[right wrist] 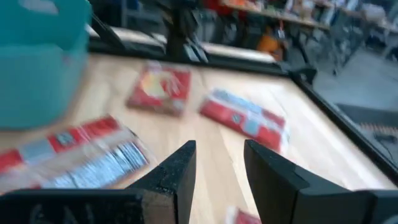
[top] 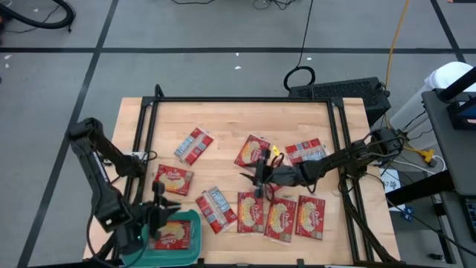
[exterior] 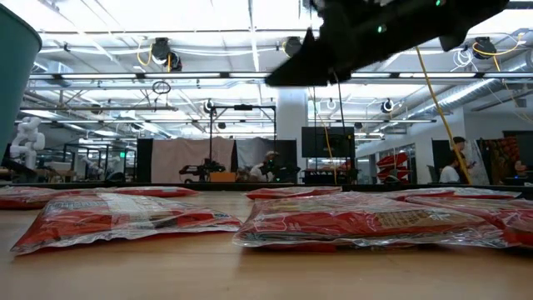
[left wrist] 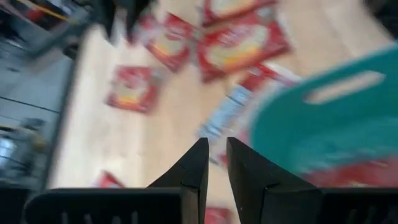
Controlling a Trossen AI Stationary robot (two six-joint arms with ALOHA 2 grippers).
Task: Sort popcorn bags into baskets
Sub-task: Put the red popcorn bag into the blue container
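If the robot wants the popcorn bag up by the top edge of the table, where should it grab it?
That popcorn bag lies flat and tilted, apart from the others. I would come straight down from above and pinch across its narrow width near the middle, with bare table on both sides for the fingers.

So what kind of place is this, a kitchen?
No, probably a robotics lab or workshop: a wooden table on a grey taped floor, ceiling pipes and lights, and another white robot beyond.
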